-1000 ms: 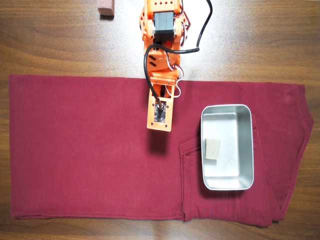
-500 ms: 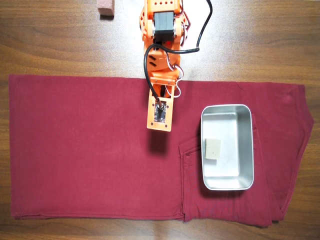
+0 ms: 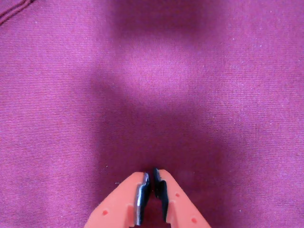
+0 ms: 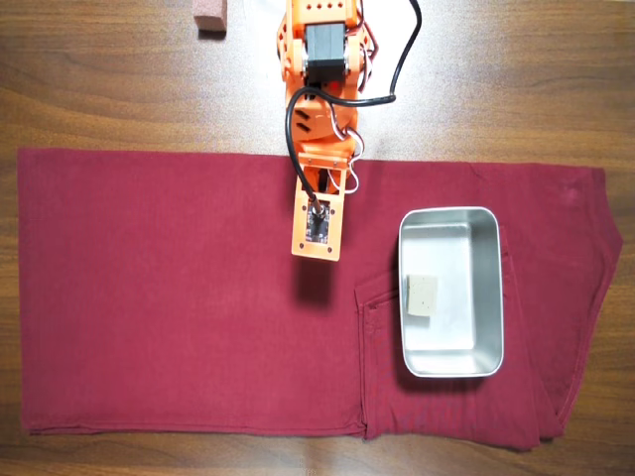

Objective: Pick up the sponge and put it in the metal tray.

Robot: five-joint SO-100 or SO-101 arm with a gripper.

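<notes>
Sponge (image 4: 422, 295): already lying inside the tray (image 4: 487, 297), against its left wall in the overhead view, flat on the floor.
Fingers (image 3: 152, 178): pressed together, pinching nothing, hanging over bare red cloth (image 4: 159, 297) in the wrist view.
Key relation: sponge lies right of and a little below the arm (image 4: 317, 149) in the overhead view, well apart from it.
Counter (image 4: 496, 79): wood, with a pink block (image 4: 209, 15) at the top edge.
Judgement: placing looks done.

Overhead, the arm (image 4: 319, 129) hides its own fingers; a reddish block (image 4: 209, 15) far behind them is cut off by the top edge.
</notes>
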